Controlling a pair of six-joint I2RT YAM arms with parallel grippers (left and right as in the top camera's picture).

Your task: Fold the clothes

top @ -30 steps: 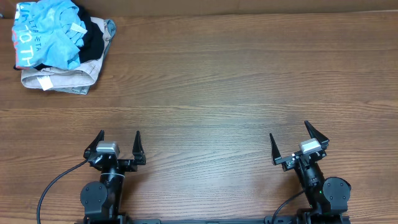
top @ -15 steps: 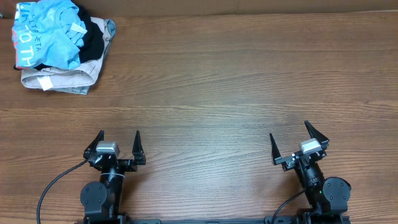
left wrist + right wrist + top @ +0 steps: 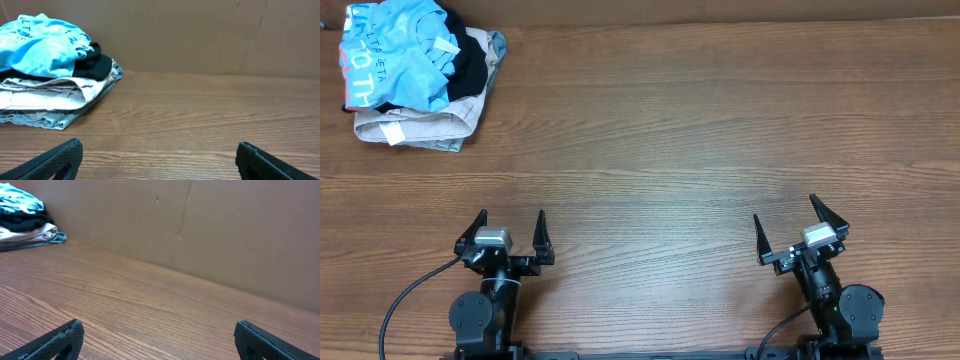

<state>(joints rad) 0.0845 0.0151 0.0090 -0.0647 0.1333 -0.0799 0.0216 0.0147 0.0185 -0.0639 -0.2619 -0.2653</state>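
The clothes, a crumpled sky-blue T-shirt [image 3: 398, 52] with white lettering, lie on top of a pile at the table's far left corner; the left wrist view shows the T-shirt [image 3: 42, 45] at upper left, the right wrist view shows the T-shirt [image 3: 17, 201] small at far left. My left gripper [image 3: 511, 222] stands open near the front edge, far from the pile, nothing between its fingers. My right gripper [image 3: 784, 210] is open too, at the front right, empty. In both wrist views only the black fingertips [image 3: 62, 157] [image 3: 260, 337] show over bare wood.
Under the T-shirt lie a black garment [image 3: 470, 60] and a folded beige garment [image 3: 415, 125] with a white tag. A brown cardboard wall [image 3: 210, 35] closes the table's far side. Wooden tabletop [image 3: 700, 130] stretches between the arms and the pile.
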